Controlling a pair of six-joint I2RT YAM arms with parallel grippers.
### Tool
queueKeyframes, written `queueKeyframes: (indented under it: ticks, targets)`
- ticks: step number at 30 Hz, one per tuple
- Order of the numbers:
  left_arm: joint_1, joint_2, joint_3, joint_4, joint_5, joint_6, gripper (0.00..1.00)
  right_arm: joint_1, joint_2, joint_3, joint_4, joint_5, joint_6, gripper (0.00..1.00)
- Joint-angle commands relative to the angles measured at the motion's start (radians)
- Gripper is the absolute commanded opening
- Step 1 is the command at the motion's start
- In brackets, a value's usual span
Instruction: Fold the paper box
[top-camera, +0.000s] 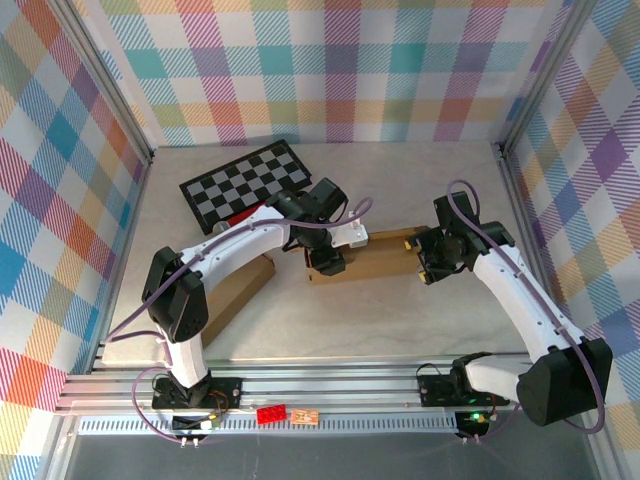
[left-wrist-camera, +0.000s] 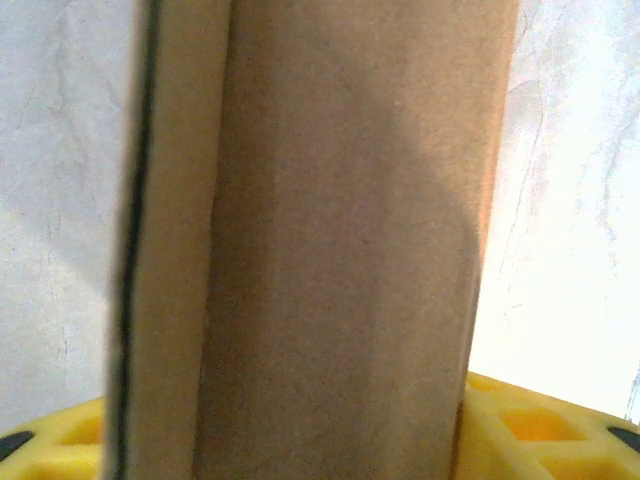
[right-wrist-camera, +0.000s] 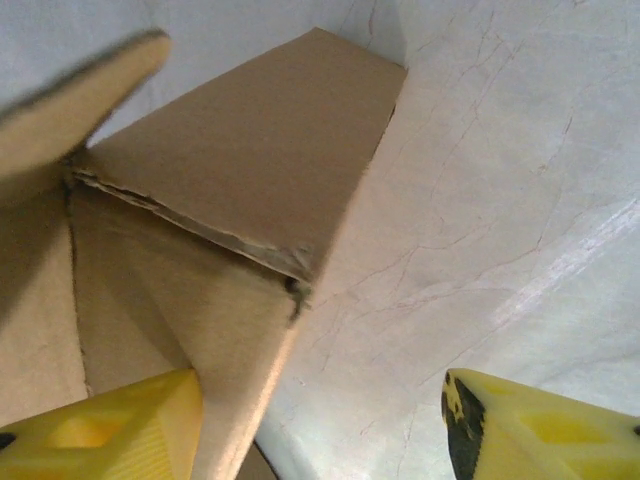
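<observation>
Left gripper (left-wrist-camera: 300, 450) clamped on paper box (left-wrist-camera: 340, 200); right gripper (right-wrist-camera: 320, 420) apart beside flap (right-wrist-camera: 250, 150). We risk crumpling it, closing askew.

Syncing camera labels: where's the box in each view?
Top external: box at centre, between left pincer and right pincer.
Left wrist: box close up, running top to bottom through the middle.
Right wrist: box upper left, its end flaps toward the camera.
Shared landmark: the pale marbled table beside the box.
</observation>
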Motion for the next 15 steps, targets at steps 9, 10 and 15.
queueKeyframes:
  ticks: [9,10,15]
  targets:
    - [0.064,-0.181,-0.163,-0.106,0.068,0.108,0.55,0.002,0.043,0.314,-0.121,0.14,-0.593,0.64]
    - [0.068,-0.198,-0.183,-0.104,0.064,0.113,0.55,0.0,0.053,0.323,-0.11,0.128,-0.661,0.64]
    - [0.08,-0.265,-0.262,-0.08,0.049,0.123,0.57,-0.001,0.106,0.344,-0.083,-0.057,-1.009,0.56]
